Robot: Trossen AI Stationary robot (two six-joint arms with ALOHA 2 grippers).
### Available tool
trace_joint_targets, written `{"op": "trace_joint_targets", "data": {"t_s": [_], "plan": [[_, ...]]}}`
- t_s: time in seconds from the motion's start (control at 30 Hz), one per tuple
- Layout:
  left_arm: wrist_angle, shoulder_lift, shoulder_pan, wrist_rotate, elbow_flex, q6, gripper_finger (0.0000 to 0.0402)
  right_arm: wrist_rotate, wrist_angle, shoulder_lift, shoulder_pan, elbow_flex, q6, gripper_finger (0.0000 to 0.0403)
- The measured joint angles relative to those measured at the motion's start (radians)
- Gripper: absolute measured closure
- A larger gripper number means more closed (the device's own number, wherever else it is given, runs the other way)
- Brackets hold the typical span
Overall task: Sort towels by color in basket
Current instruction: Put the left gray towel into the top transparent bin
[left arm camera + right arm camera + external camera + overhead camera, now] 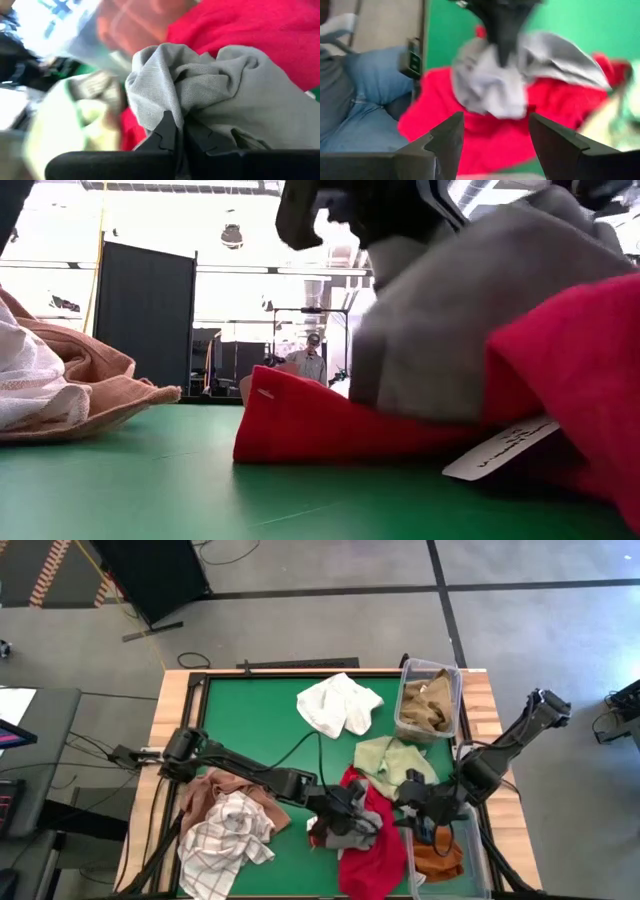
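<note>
Left gripper (175,137) pinched on grey towel (220,100), lifting it off red towel (365,850) near the table (260,710) front edge for sorting — right gripper (495,135) partly open, empty, beside the bin (470,870).

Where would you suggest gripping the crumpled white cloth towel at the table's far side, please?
Grip the crumpled white cloth towel on a raised fold near its middle, coming straight down from above. It lies bunched and alone on the green table, apart from the pale green towel, so a ridge should pinch easily.

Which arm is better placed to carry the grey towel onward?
The left: its pincer is already shut on the grey towel above the red towel, while the right pincer hangs open, holding nothing.
</note>
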Motion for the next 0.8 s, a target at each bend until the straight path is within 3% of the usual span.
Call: {"op": "trace_joint_targets", "data": {"t_s": [0.23,0.53,0.8], "plan": [[-0.09,-0.083,0.017,-0.111,0.0,0.027,0.04,0.033,0.172,0.066,-0.023,0.0,-0.196,0.0154],[-0.121,-0.121,0.051,-0.105,0.0,-0.024,0.0401,0.176,0.173,0.208,-0.077,0.0,-0.266,0.0154],[-0.169,-0.12,0.048,-0.064,0.0,-0.044,0.0401,0.177,0.191,0.295,-0.138,0.0,-0.258,0.0154]]}}
